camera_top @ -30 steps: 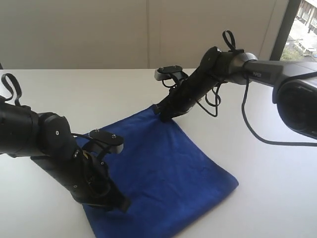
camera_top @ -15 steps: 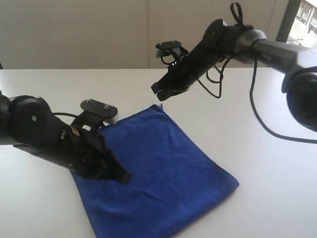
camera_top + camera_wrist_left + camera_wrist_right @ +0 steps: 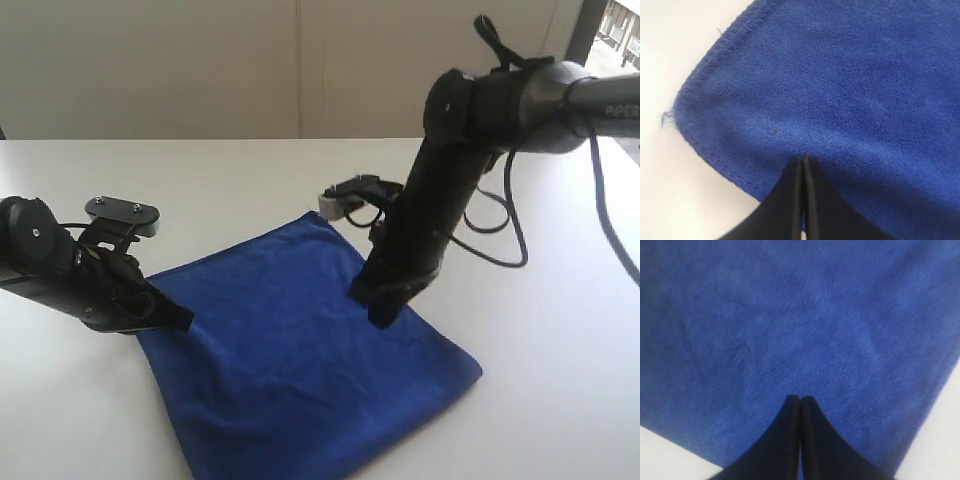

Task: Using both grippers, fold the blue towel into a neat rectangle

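The blue towel (image 3: 290,360) lies flat on the white table (image 3: 220,180), one corner pointing to the back. My left gripper (image 3: 183,322) moves low above the towel's left corner, shut, with nothing between its fingers. In the left wrist view its tips (image 3: 803,160) hover above the plush cloth (image 3: 850,75) just inside the hemmed corner (image 3: 685,97). My right gripper (image 3: 380,316) points steeply down above the towel near its right edge, also shut and empty. In the right wrist view its closed tips (image 3: 800,399) sit over the blue cloth (image 3: 790,310).
Black cables (image 3: 500,235) loop off the right arm above the table. A pale wall (image 3: 200,60) runs behind the table's far edge, and a window (image 3: 618,45) is at the back right. White tabletop (image 3: 560,330) surrounds the towel.
The right gripper left the towel's back corner, rose, then swung forward above the cloth near its right edge. The left arm drew back from the towel's front part to its left corner.
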`<state>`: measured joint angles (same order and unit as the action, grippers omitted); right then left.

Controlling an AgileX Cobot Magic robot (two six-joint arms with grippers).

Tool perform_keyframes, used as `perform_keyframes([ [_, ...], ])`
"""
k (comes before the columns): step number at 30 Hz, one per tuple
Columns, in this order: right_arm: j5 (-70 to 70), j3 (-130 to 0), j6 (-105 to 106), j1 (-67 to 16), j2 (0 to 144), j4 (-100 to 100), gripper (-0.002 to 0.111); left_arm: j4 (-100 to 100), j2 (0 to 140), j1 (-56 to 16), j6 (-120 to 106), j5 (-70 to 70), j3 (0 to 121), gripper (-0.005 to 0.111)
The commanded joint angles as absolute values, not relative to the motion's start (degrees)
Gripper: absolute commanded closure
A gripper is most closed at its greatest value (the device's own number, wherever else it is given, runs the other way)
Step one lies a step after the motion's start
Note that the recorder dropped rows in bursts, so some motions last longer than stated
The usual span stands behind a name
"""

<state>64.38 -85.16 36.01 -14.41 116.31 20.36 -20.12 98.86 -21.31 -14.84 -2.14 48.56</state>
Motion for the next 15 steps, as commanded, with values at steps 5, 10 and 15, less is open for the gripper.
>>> perform_keyframes([
  [5, 54.5, -67.9, 34.0, -14.9, 113.1, 19.3, 0.108, -20.1, 102.3, -21.3, -19.5, -4.7, 48.1, 0.107],
  [10, 55.0, -67.2, 33.2, -14.9, 111.6, 19.3, 0.108, -18.4, 102.2, -21.1, -19.5, -7.7, 48.1, 0.107],
  [15, 55.2, -67.2, 32.9, -14.9, 109.8, 19.3, 0.108, -18.4, 100.8, -21.1, -19.5, -8.7, 48.1, 0.107],
])
